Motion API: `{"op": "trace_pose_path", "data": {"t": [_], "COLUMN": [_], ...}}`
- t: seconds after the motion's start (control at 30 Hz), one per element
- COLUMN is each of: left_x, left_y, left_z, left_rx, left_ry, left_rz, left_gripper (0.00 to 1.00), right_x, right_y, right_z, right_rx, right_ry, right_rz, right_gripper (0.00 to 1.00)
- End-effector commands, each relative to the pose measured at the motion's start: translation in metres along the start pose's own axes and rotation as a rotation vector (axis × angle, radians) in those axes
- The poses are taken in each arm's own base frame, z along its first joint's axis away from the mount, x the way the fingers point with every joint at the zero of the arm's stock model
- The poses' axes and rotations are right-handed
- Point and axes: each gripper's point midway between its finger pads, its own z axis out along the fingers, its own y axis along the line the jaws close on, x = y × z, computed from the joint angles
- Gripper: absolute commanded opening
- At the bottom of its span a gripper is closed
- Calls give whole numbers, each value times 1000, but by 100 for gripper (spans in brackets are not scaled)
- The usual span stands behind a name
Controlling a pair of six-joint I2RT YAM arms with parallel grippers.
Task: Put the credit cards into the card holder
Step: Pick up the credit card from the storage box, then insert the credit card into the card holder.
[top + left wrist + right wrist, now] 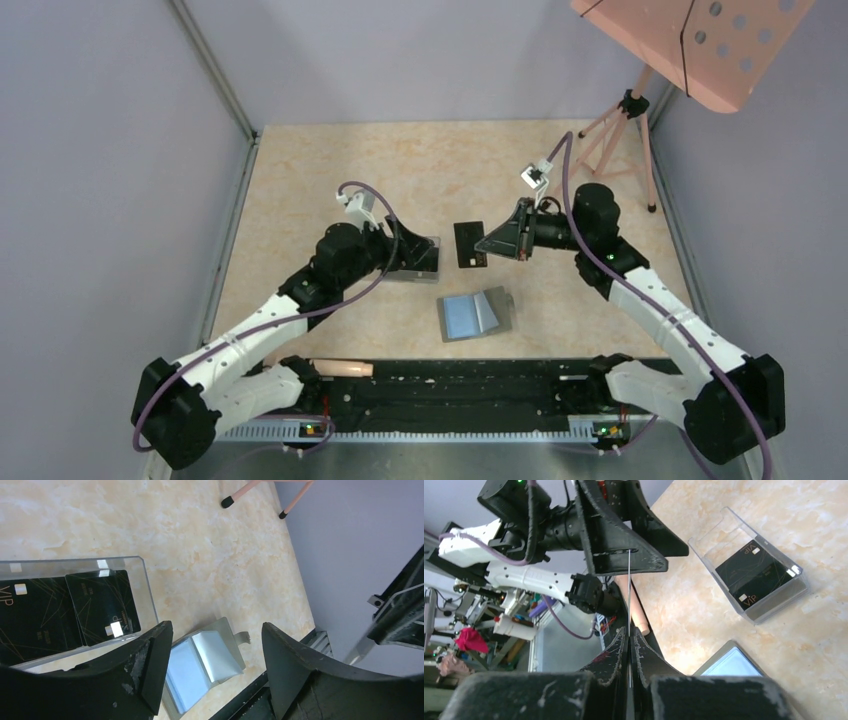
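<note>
The card holder [475,313] lies open on the table, gray outside and blue-gray inside; it also shows in the left wrist view [200,662] and the right wrist view [730,663]. My right gripper [490,243] [629,636] is shut on one black credit card [468,244], held above the table and seen edge-on as a thin line [629,590]. Other credit cards [102,607] [756,577] lie in a clear plastic box [420,268]. My left gripper [415,252] [215,647] hangs open over that box, with nothing between its fingers.
A pink tripod [625,140] stands at the back right under a pink perforated board [690,40]. A pink rod [340,368] lies along the black rail at the near edge. Gray walls close in the table on the left, back and right.
</note>
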Motion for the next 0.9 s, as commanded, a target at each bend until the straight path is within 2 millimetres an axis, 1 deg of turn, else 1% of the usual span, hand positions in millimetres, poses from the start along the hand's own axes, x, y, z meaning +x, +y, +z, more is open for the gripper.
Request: {"op": "trace_pose_path", "data": {"t": [0.0, 0.07, 0.13, 0.23, 0.33, 0.4, 0.5, 0.63, 0.7, 0.73, 0.87], "left_x": [-16, -16, -16, -16, -15, -14, -13, -12, -9, -8, -3], "left_y": [-10, -10, -9, -10, -8, -7, -5, -3, -2, -2, -2], "left_z": [0, 0, 1, 1, 1, 1, 1, 2, 3, 3, 4], "left_rx": [49, 50, 45, 41, 34, 30, 17, 11, 11, 10, 8], "left_ry": [-78, -78, -77, -75, -74, -72, -69, -64, -52, -46, -18], "left_rz": [12, 14, 9, -1, -10, -14, -20, -31, -32, -34, -36], "left_gripper": [70, 70, 70, 70, 70, 70, 69, 69, 69, 69, 69], "right_x": [9, 7, 3, 6, 12, 15, 13, 13, 17, 17, 20], "right_y": [16, 15, 0, -22, -36, -41, -46, -46, -46, -46, -41], "right_z": [-8, -7, -5, -4, -6, -7, -11, -15, -18, -20, -24], "right_rx": [-58, -43, 49, 147, 194, 187, 167, 58, 0, -31, -118], "right_ry": [40, 31, 8, 23, 4, -34, -106, -168, -192, -205, -202], "right_rz": [-79, -20, 106, 377, 653, 775, 908, 1066, 1137, 1163, 1164], "right_gripper": [0, 0, 0, 0, 0, 0, 0, 0, 0, 0, 0]}}
